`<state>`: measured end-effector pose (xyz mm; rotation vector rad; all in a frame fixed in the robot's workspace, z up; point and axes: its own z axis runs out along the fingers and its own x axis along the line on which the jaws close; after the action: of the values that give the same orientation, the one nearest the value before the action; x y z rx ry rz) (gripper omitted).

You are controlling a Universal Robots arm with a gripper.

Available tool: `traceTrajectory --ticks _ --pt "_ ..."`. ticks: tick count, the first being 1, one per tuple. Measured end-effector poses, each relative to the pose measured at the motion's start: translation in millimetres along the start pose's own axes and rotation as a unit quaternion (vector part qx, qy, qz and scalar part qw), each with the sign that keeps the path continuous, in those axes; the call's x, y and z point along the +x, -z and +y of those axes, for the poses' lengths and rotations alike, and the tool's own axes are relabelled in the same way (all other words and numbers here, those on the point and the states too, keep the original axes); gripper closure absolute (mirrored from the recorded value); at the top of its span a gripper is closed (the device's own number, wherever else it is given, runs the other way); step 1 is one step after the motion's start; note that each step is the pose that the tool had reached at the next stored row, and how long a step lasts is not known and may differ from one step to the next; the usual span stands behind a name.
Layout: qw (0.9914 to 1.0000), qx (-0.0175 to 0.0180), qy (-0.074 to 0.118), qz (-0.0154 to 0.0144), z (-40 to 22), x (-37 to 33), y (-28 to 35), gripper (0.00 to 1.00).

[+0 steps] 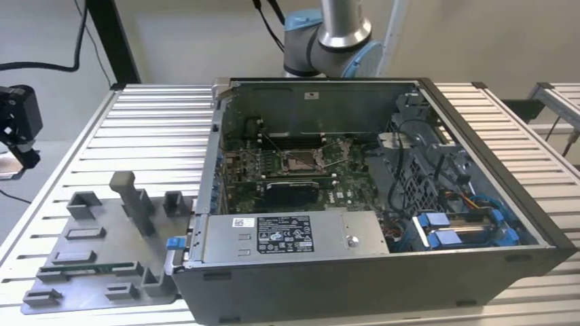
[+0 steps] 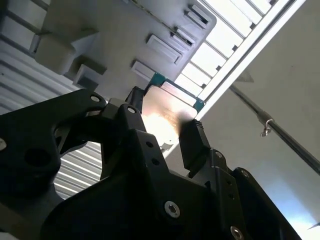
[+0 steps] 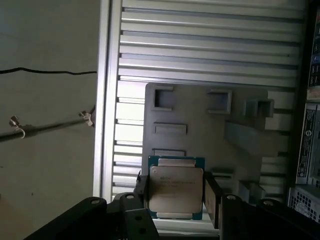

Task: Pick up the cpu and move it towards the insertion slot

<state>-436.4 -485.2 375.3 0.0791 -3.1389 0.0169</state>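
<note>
The cpu (image 3: pixel 175 187) is a flat square chip with a silvery top and a green rim. It sits between the two black fingers (image 3: pixel 212 196) of my gripper (image 3: pixel 176 194), which is shut on its opposite edges. In the second wrist view the cpu (image 2: pixel 167 107) glints between the same fingers, held above the grey fixture plate (image 3: pixel 200 125). The insertion slot (image 1: pixel 299 161) is a shiny square socket on the green board inside the open computer case (image 1: pixel 381 224), well to the exterior view's right of the black gripper body (image 1: pixel 18 122) at the left edge.
The grey fixture plate (image 1: pixel 100 251) with upright blocks and a green memory stick (image 1: pixel 81 269) lies on the slatted table left of the case. The case's metal walls and its power supply box (image 1: pixel 285 234) ring the board. The arm's base (image 1: pixel 327 41) stands behind the case.
</note>
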Motion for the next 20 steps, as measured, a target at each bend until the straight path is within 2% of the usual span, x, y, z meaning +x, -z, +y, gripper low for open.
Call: traceTrajectory --ticks 5,13,20 --pt "1.0 0.0 0.0 0.0003 -0.5 -14.8 -0.4 1.0" --pt "1.0 -0.0001 0.0 0.0017 -1.4 -45.5 -0.7 1.0" --pt "0.99998 -0.0003 0.0 0.0057 -2.7 -73.5 -0.7 1.0"
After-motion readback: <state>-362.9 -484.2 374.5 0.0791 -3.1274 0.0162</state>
